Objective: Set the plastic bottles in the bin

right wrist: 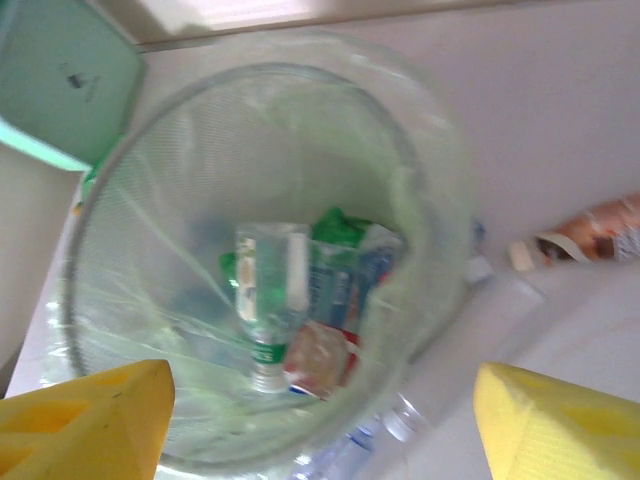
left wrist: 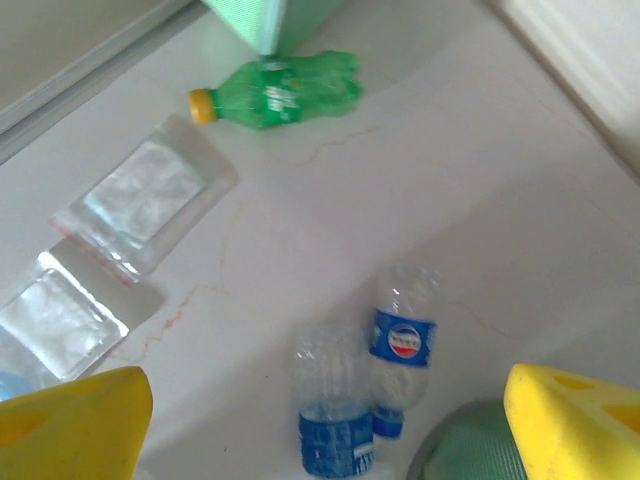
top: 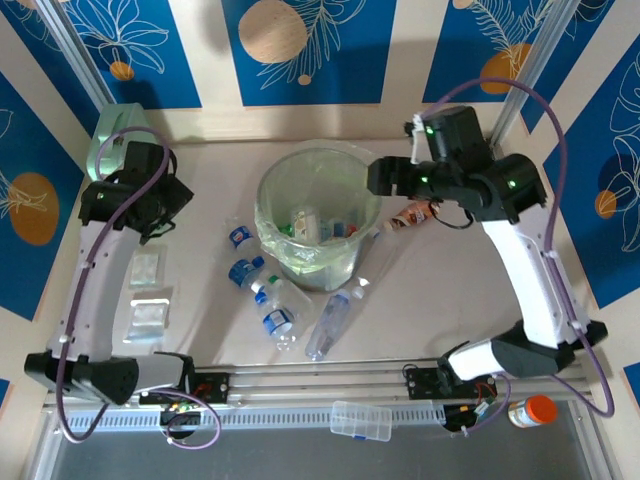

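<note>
While the right gripper point(right wrist: 320, 425) hangs over the bin point(right wrist: 425, 190), its yellow fingers point(right wrist: 85, 425) stand wide apart, nothing between them.

Bin: round, translucent, bag-lined, mid-table point(top: 262, 205). Contents seen from the right wrist: one clear bottle point(right wrist: 265, 290) lying on the bottom, a green bottle point(right wrist: 340, 225) beside it, a blue-labelled bottle point(right wrist: 355, 280) touching both, and something red-labelled point(right wrist: 318, 358) under them (blurred, so the total count cannot be told).

Outside the bin: a cluster of clear bottles point(top: 275, 305) lies on the table just in front of it and to its left. A brown-labelled bottle point(top: 415, 213) lies just right of the bin.

Left gripper point(left wrist: 325, 430): fingers wide, empty, above two bottles with blue labels point(left wrist: 405, 340) lying side by side. Farther off, a yellow-capped green bottle point(left wrist: 285, 90) lies on its side at the corner of the mint-green case point(left wrist: 255, 20). Two flat clear pouches point(left wrist: 145, 200) lie near it, well apart from the bin.
</note>
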